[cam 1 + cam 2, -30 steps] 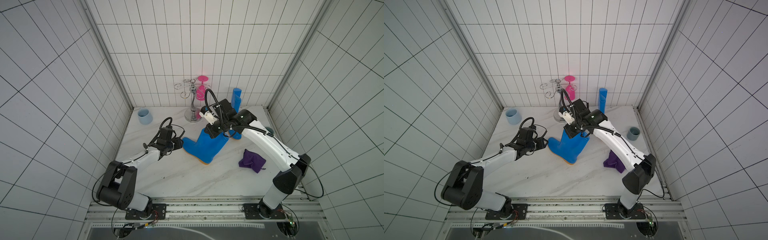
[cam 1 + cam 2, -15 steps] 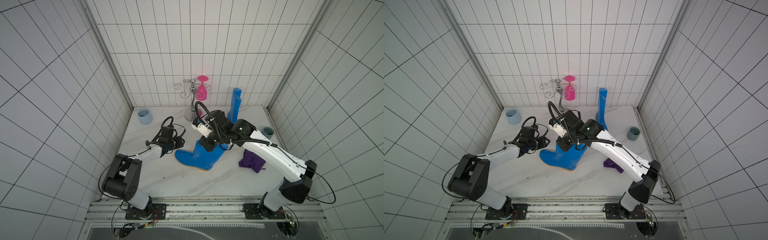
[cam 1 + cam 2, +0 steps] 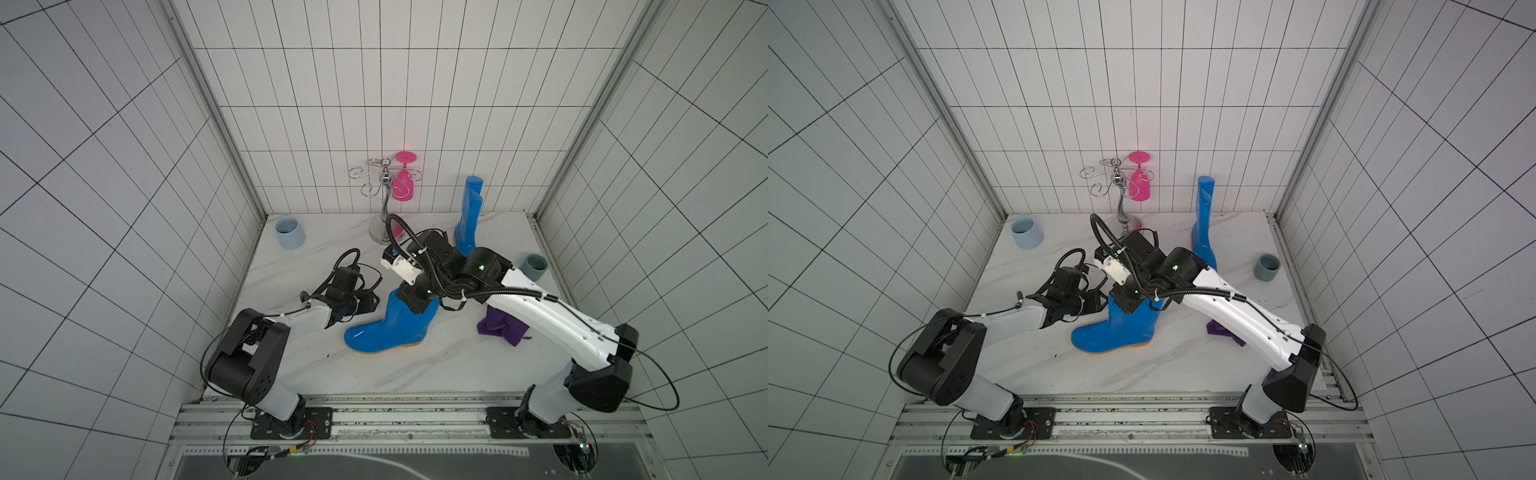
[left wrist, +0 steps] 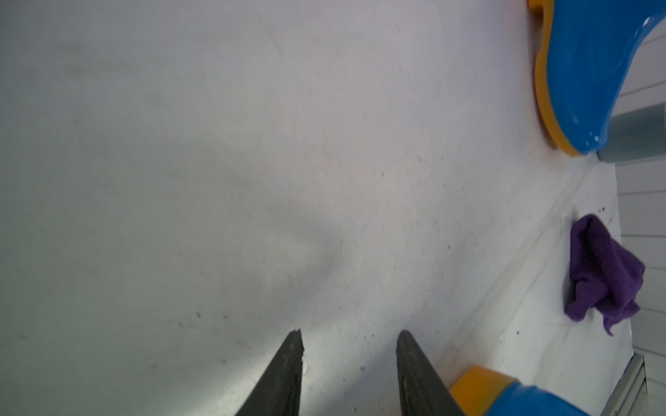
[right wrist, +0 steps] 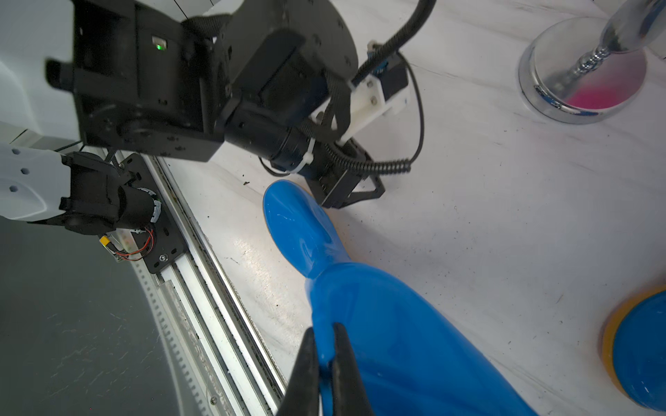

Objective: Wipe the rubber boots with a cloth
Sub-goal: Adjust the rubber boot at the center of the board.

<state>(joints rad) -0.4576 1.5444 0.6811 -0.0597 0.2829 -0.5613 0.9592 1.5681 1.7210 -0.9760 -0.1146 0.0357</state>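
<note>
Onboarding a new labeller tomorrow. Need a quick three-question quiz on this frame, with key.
1. True or false: a gripper holds the cloth.
2. The right gripper is shut on: A) the cloth; B) the near boot's shaft rim; C) nothing.
3. What is between the left gripper's fingers?

Key:
1. False. It lies on the table, apart from both grippers.
2. B.
3. Nothing. It is open beside the near boot.
</note>
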